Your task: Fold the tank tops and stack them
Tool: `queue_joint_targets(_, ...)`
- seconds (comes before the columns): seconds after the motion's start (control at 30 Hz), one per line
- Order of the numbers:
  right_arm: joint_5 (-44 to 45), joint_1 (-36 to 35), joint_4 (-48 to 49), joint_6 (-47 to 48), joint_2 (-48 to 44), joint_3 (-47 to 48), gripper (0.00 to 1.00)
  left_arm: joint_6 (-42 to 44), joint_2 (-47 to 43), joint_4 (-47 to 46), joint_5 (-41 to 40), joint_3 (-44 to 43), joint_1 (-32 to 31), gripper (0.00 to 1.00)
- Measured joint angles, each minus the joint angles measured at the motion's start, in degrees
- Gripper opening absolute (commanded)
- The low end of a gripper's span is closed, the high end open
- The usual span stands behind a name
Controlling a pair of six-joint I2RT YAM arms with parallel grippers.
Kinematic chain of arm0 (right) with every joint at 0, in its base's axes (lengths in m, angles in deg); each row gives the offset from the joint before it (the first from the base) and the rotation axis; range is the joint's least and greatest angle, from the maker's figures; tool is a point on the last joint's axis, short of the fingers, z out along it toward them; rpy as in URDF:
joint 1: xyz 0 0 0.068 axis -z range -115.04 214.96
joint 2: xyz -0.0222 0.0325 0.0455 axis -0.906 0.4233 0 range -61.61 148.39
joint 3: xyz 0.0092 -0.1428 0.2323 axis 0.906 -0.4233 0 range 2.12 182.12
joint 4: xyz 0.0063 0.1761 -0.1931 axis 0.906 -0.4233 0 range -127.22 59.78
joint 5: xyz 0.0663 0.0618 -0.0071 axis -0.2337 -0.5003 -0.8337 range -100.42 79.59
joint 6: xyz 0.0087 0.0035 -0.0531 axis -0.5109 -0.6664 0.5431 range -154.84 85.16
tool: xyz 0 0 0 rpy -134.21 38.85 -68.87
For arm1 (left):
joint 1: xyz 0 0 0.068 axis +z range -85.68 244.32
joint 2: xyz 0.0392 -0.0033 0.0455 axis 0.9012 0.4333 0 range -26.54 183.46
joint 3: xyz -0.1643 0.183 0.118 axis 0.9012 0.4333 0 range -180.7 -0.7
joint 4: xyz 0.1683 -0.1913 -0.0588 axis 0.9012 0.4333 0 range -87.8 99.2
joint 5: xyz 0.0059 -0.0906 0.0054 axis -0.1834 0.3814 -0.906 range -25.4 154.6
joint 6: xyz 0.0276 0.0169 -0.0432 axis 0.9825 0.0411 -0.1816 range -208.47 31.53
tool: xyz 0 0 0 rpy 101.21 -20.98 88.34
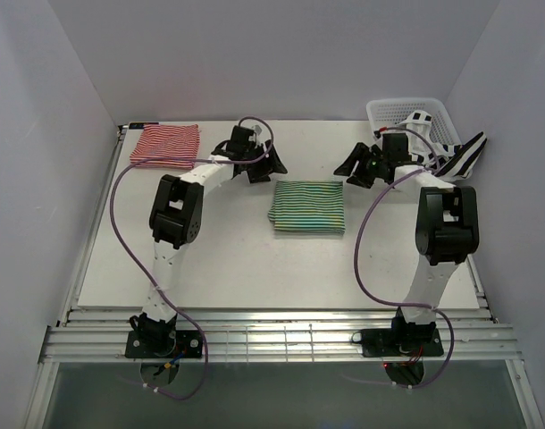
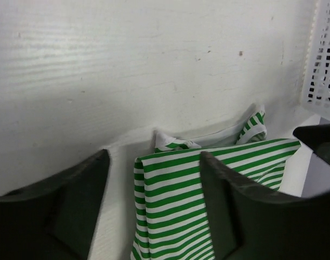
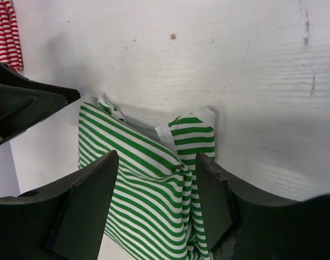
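Observation:
A folded green-and-white tank top lies flat at mid-table. My left gripper hangs open just off its far left corner, and my right gripper hangs open off its far right corner; neither holds cloth. In the left wrist view the green top shows below and between the spread fingers of the left gripper. The right wrist view has the same top under the open right gripper. A folded red-and-white top lies at the far left. The black-and-white top drapes over the edge of the basket.
A white lattice basket stands at the far right corner, also seen as the basket in the left wrist view. White walls close in the table on three sides. The red top's edge shows in the right wrist view.

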Motion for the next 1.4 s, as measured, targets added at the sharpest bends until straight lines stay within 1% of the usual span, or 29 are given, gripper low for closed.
queue_joint_targets(0.03, -0.24, 0.09, -0.57, 0.68, 0.24, 1.25, 0.67, 0.11, -0.07, -0.42, -0.04, -0.55, 0.00, 0.92)
queue_joint_targets(0.1, -0.92, 0.11, -1.25, 1.55, -0.28, 2.51, 0.75, 0.00, -0.68, -1.07, -0.15, -0.79, 0.02, 0.97)
queue_joint_targets(0.13, -1.07, 0.04, -1.40, 2.05, -1.14, 2.51, 0.78, -0.17, -1.16, -1.18, -0.24, -0.66, 0.02, 0.98)
queue_joint_targets(0.17, -1.11, -0.07, -1.79, 2.34, -2.40, 2.08, 0.91, -0.22, -1.95, -1.42, -0.46, -0.17, -0.04, 0.98)
queue_joint_targets(0.2, -1.20, -0.26, -1.99, 2.43, -4.17, 1.22, 0.97, -0.26, -2.71, -1.40, -0.59, 0.33, -0.15, 0.98)
queue_joint_targets(0.23, -1.33, -0.52, -2.05, 2.69, -6.21, -0.02, 0.90, -0.26, -3.89, -1.44, -0.94, 1.14, -0.37, 0.98)
queue_joint_targets(0.37, -3.80, -2.14, -0.66, 2.34, -14.34, -5.68, 0.90, -0.26, -10.62, -1.79, -3.28, 6.97, -2.75, 0.98)
queue_joint_targets(0.47, -5.60, -3.54, 1.42, 1.14, -15.37, -7.30, 0.90, -0.63, -15.67, -3.45, -3.96, 12.09, -5.92, 0.98)
queue_joint_targets(0.53, -5.55, -4.28, 2.58, -0.31, -14.16, -7.63, 0.90, -1.29, -17.20, -4.66, -4.00, 14.10, -7.89, 0.98)
queue_joint_targets(0.67, -4.63, -4.37, 5.09, -3.37, -9.09, -7.48, 0.90, -2.34, -16.46, -5.66, -3.89, 15.91, -10.86, 0.98)
queue_joint_targets(0.9, -3.17, -4.11, 5.14, -5.55, 4.72, -1.55, 0.90, -2.19, -11.43, -5.77, -5.46, 16.00, -10.10, 0.98)
queue_joint_targets(0.97, -4.20, -3.89, 5.16, -6.51, 6.64, 0.35, 0.90, -2.12, -10.56, -5.77, -6.16, 15.96, -9.77, 0.98)
queue_joint_targets(1.23, -3.23, -3.85, 5.33, -6.03, 7.19, 1.38, 0.90, -0.72, -10.03, -4.66, -8.96, 14.62, -9.77, 0.98)
queue_joint_targets(1.4, -3.56, -3.67, 1.60, -2.29, 5.22, 2.05, 0.90, 0.33, -10.60, -3.82, -9.57, 14.58, -9.79, 0.98)
